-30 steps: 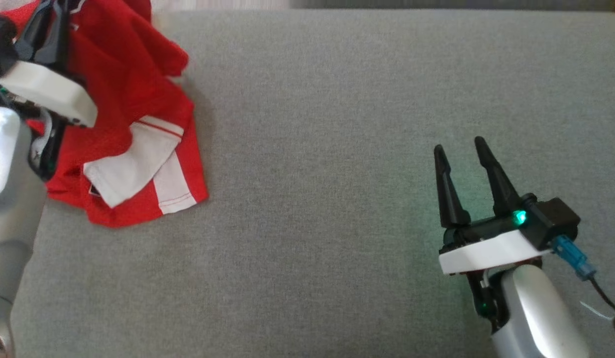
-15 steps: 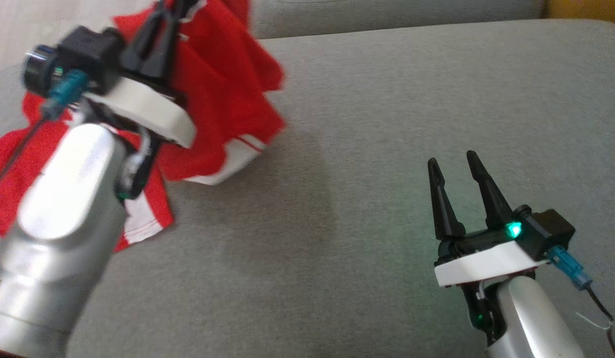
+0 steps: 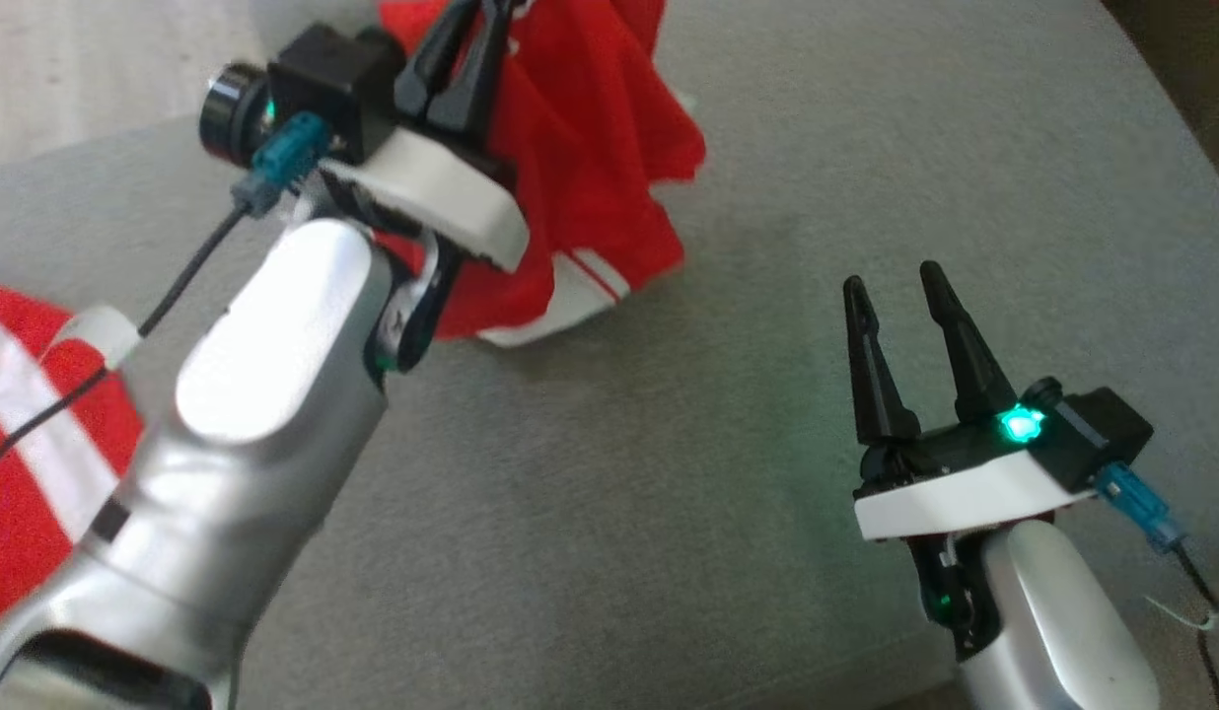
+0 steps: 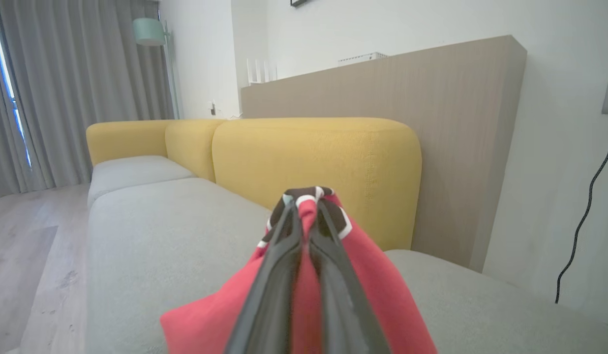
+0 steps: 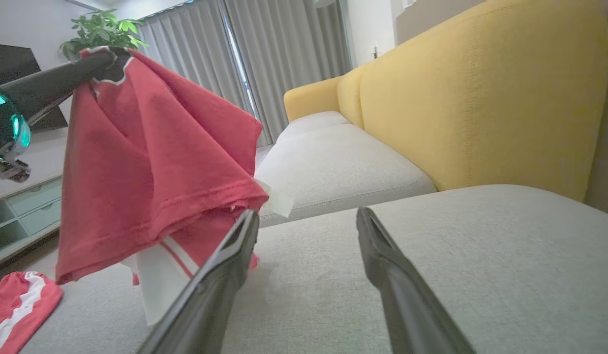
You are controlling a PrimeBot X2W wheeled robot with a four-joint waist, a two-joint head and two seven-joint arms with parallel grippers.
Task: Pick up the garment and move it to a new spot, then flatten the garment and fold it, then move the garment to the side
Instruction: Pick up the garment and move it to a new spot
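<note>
The garment is a red shirt with white trim. It hangs bunched from my left gripper, which is shut on its dark-and-white print at the top of the head view. In the left wrist view the left gripper pinches the garment above the grey seat. The lower hem of the garment brushes the cushion, as the right wrist view shows. My right gripper stands open over the cushion to the right, apart from the cloth; the right gripper has nothing between its fingers.
The grey sofa cushion spreads under both arms, with a yellow backrest behind it. Another red cloth with a white stripe lies at the lower left. A low cabinet and a plant stand beyond the seat.
The head camera has swung. My left gripper has lifted the garment off the cushion and brought it closer to the right gripper, which has stayed open.
</note>
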